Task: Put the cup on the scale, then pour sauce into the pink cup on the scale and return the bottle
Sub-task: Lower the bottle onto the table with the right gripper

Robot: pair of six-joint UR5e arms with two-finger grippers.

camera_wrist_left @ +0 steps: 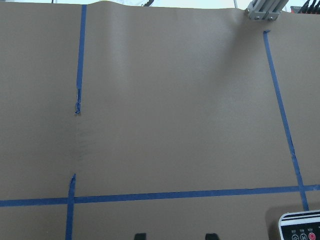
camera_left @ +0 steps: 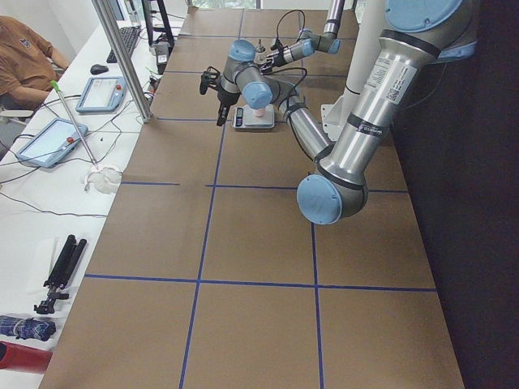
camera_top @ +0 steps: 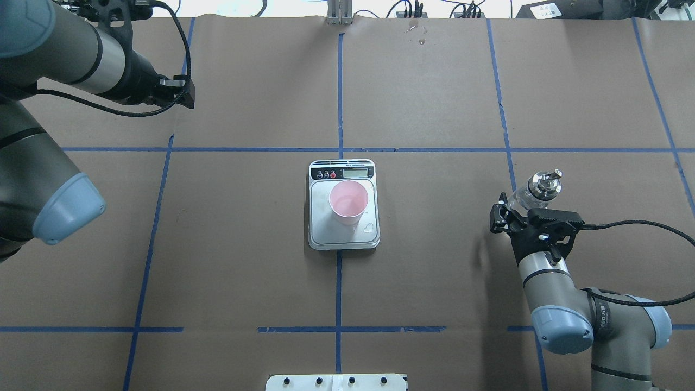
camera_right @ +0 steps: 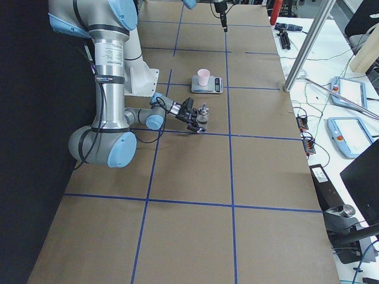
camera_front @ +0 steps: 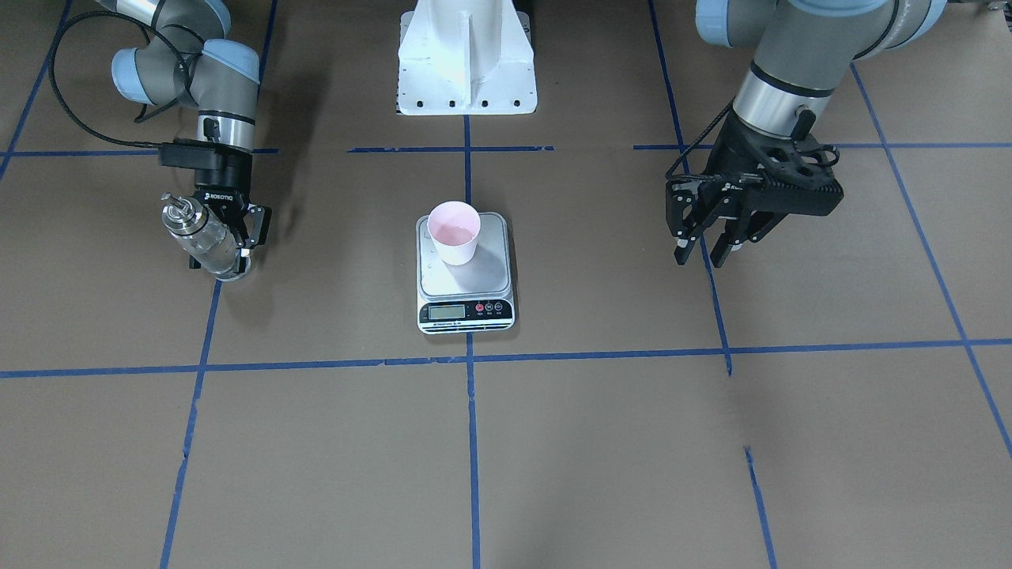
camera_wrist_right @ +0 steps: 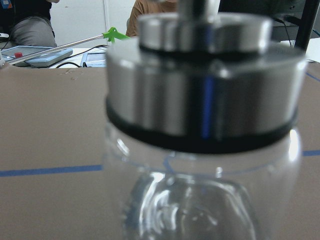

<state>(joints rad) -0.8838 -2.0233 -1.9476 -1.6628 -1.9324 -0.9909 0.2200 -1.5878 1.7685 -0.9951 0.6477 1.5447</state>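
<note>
Overhead exterior, bottle [camera_top: 528, 194] upright in right tool [camera_top: 515, 209], spout [camera_top: 553, 174] up

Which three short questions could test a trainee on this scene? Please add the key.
1. True or false: the cup stands on the scale.
2. Which arm's jaws hold the bottle? A: left. B: right.
3. Fill in the missing word: the left arm's jaws are ____ and hold nothing.
Key: 1 true; 2 B; 3 open.
</note>
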